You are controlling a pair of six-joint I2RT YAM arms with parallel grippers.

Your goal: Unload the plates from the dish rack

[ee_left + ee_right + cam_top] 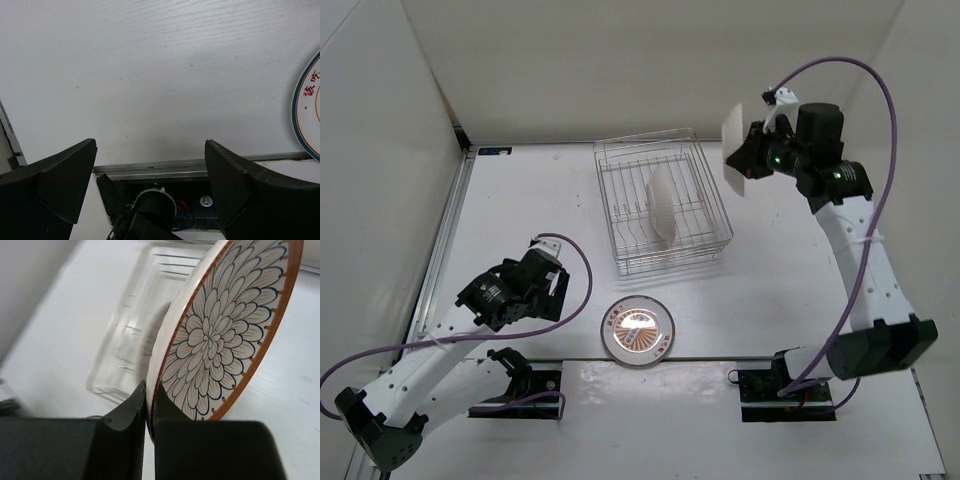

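While the left gripper [151, 144] is hanging wide open and holding nothing over the near left of the table [520, 200], the orange plate [636, 331] is lying face up at the middle of the near edge. Farther back the rack [645, 138] is sitting mid-table with a white plate [662, 205] standing on edge in it, rim running near to far. Off the rack's far right corner the right gripper [149, 392] is pinching the petal plate [225, 330] by its rim, holding it on edge in the air, and this arm is sitting the higher over the table right of the rack.
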